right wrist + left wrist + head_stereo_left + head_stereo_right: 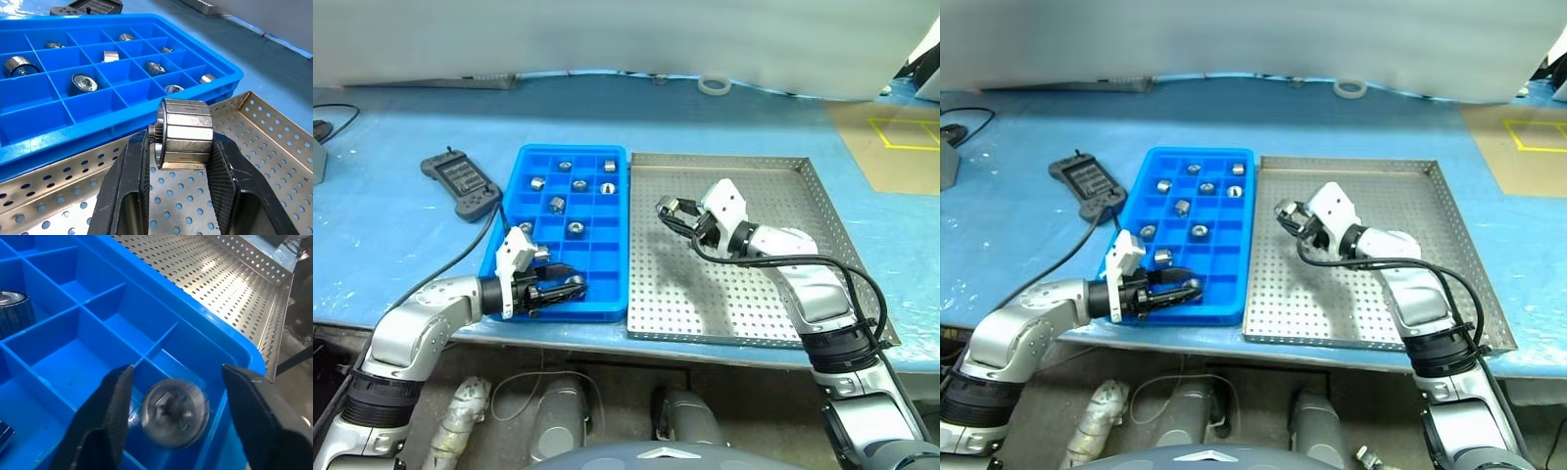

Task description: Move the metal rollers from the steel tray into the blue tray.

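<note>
A: Jaws on the left gripper [171,382] stand spread over a near-edge cell of the blue tray [607,294]; a roller [172,411] lies blurred in that cell between them, untouched.

B: Right gripper [181,142]?

A: Pinching a faceted silver roller [185,133] above the steel tray [773,196], near its blue-tray edge.

B: Surroundings?

A: Black handheld controller [460,183] with cable on the table [391,225], left of the blue tray. White tape ring [714,85] far back. Nine other rollers [556,204] sit in separate cells. No readable writing.
</note>
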